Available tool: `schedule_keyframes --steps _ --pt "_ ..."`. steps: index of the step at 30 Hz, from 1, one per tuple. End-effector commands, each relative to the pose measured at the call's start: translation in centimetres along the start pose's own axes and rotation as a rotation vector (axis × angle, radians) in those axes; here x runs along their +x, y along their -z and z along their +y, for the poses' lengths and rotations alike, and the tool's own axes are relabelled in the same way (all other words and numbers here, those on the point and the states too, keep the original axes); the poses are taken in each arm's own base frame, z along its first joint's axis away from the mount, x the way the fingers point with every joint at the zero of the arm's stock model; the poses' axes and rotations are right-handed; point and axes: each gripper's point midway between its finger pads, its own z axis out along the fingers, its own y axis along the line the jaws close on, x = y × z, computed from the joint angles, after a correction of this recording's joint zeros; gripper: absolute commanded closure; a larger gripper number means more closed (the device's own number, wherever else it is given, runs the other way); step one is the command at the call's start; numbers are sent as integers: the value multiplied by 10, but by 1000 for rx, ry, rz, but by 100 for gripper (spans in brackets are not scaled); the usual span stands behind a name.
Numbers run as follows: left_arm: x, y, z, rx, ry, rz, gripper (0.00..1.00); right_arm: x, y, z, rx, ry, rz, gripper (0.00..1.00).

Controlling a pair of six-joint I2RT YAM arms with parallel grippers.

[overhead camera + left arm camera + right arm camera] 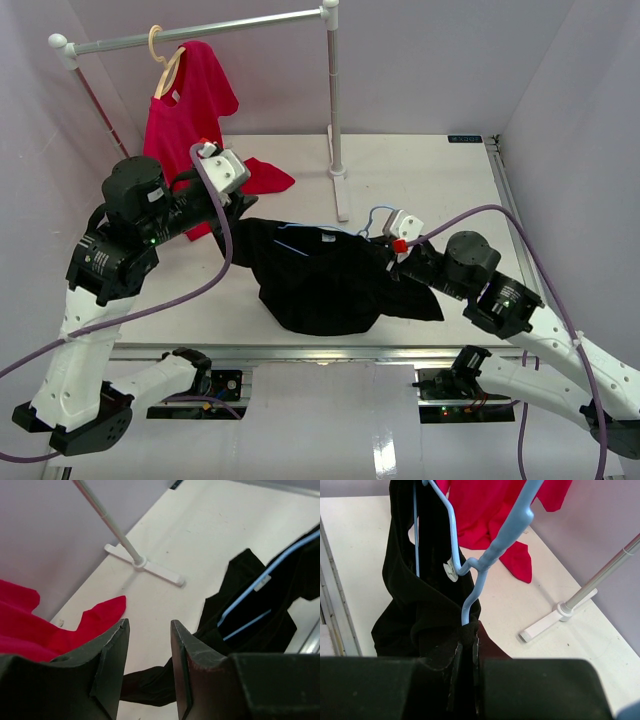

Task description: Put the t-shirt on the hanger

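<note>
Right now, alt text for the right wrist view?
The right gripper pinches black fabric of the t-shirt, where the light-blue hanger runs down to it. Behind are a red shirt and a rack's foot on the table.

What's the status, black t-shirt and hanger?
Left gripper open, empty. Right gripper shut on black fabric t-shirt, light-blue hanger partly inside it. Red fabric shirt apart, not blocking.

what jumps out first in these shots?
The red shirt hanging from the rack at back left catches the eye first. Next, the black t-shirt held up above the table with the blue hanger poking out, the right gripper shut on the cloth.
</note>
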Motion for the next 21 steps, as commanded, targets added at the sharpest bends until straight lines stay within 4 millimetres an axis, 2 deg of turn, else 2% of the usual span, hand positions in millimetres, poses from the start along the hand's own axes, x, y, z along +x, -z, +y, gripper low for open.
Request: schedule_keyframes --steps 1,3,7,11,15,18,21 --pt "2 8 -42 245 -131 -14 51 -27 11 3 -26 -4 -102 92" --pt "1 11 -55 317 -131 -39 49 -30 15 5 -33 -2 -114 92" --pt "7 10 -68 390 -125 -41 43 -32 19 6 -43 -2 -119 92" --pt "24 0 -69 407 -102 21 43 -34 21 7 -49 1 -126 92" --pt "33 -5 -71 430 -93 56 43 -37 24 8 -51 4 -138 92" --pt "33 -3 -70 430 -131 67 43 -38 26 9 -56 5 -142 92" --pt "24 4 -72 431 -178 58 43 -37 26 9 -58 6 -140 92"
